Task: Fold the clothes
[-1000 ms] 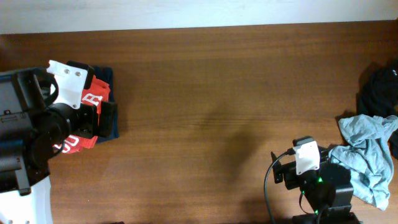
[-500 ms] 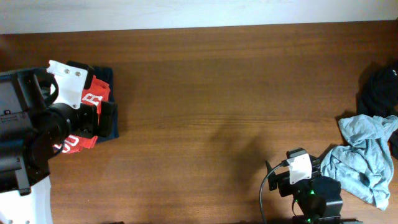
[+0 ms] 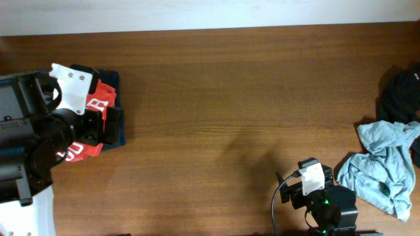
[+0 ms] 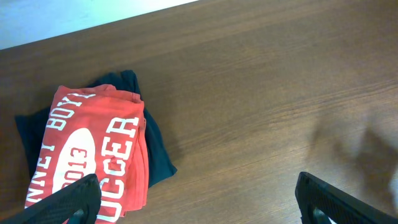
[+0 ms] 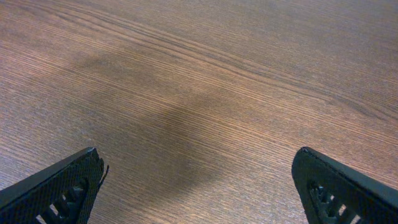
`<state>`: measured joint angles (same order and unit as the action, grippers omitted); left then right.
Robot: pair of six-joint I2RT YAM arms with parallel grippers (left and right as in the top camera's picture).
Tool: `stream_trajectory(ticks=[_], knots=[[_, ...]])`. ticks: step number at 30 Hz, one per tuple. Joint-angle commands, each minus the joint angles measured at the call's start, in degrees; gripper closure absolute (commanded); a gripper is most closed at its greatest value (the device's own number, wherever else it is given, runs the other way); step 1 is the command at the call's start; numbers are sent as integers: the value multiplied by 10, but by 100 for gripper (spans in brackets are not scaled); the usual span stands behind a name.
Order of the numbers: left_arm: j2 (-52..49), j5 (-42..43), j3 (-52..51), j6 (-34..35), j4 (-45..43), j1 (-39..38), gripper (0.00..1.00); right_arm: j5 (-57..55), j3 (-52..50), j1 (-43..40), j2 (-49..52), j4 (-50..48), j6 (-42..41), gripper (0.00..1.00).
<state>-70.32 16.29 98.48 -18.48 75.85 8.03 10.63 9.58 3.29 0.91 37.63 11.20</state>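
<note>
1. Your left arm hides most of the folded red-orange T-shirt from overhead, and its print runs off the wrist view's bottom edge
2. It lies on a navy garment near the table's left edge
3. The black garment is cut off at the right edge, just beside the crumpled grey-blue garment
4. You have bare wood between the piles
5. Left gripper and right gripper both stand wide apart, gripping nothing

Four garments, two arms, one table
</note>
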Motion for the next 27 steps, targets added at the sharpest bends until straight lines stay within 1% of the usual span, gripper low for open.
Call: stream_trajectory(ticks=[1,22,25,27], knots=[[4,5,1,-9,-1,-2,1,12,-3,-4,-7,-2,4,1],[4,4,1,-9,-1,-4,1,12,-3,-4,-7,-2,4,1],[7,-35,0,-9,-1,-4,1,12,-3,-4,-7,-2,4,1],[15,-52,-7,-9,-18,-4,1,12,-3,-4,-7,-2,4,1]])
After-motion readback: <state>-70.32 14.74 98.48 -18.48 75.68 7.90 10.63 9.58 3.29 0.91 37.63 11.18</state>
